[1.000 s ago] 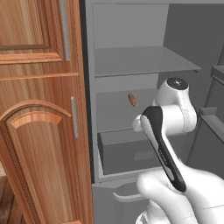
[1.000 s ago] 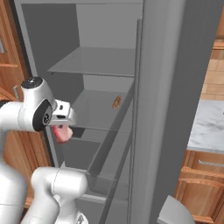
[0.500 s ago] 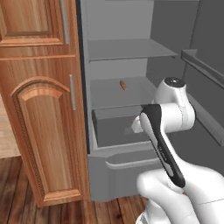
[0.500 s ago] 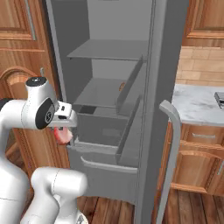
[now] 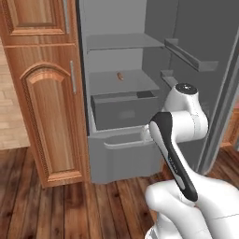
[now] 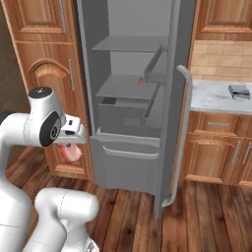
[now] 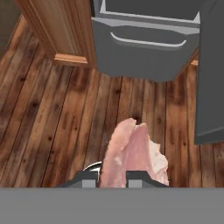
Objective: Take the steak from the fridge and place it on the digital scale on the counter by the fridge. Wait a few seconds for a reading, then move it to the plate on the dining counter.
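The steak (image 7: 133, 155), a pinkish-red slab with a paler rim, hangs from my gripper (image 7: 114, 178), which is shut on it above the wooden floor. From the right base, the steak (image 6: 71, 152) dangles under the gripper (image 6: 74, 141), left of and in front of the open fridge (image 6: 128, 98). The digital scale (image 6: 239, 91) lies on the marble counter (image 6: 214, 98) to the right of the fridge. The plate and the dining counter are out of view.
The fridge door (image 6: 172, 123) stands wide open with its long curved handle (image 6: 183, 133) facing the counter. A small brown item (image 5: 120, 76) sits on a fridge shelf. Tall wooden cabinets (image 5: 46, 102) flank the fridge on the left. Wooden floor (image 7: 52, 122) lies below.
The whole picture has shifted: the base has backed away from the fridge, and more floor and the counter have come into view. The steak stays in the shut gripper.
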Controlling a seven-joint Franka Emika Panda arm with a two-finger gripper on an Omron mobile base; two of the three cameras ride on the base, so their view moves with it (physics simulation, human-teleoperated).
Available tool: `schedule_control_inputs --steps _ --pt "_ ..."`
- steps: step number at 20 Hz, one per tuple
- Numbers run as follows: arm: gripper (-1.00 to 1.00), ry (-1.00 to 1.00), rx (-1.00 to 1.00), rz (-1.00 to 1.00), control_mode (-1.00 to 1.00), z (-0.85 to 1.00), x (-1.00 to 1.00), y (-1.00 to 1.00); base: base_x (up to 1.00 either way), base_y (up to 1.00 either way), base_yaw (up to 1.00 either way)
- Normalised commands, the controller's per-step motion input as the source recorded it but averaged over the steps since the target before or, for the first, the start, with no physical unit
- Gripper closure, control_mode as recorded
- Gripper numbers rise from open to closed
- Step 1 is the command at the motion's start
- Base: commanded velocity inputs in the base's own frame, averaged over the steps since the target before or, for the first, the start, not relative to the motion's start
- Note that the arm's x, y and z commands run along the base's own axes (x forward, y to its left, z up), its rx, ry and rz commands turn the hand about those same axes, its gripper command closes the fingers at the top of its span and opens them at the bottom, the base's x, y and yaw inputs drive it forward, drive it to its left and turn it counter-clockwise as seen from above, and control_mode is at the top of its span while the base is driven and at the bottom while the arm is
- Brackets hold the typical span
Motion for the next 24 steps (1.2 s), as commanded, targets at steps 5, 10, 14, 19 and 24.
schedule_control_inputs --steps 5,10,14,19,24 --pt "1.0 0.0 0.0 0.0 1.0 0.0 0.0 0.0 -0.82 -0.38 -0.06" --pt "1.0 0.0 0.0 0.0 1.0 0.0 0.0 0.0 -0.19 -1.0 0.0" --pt "1.0 0.0 0.0 0.0 1.0 0.0 0.0 0.0 -0.03 -1.0 -0.01" --pt "1.0 0.0 0.0 0.0 1.0 0.0 0.0 0.0 -0.02 -1.0 -0.01" --pt "1.0 0.0 0.0 0.0 1.0 0.0 0.0 0.0 0.0 -1.0 -0.01"
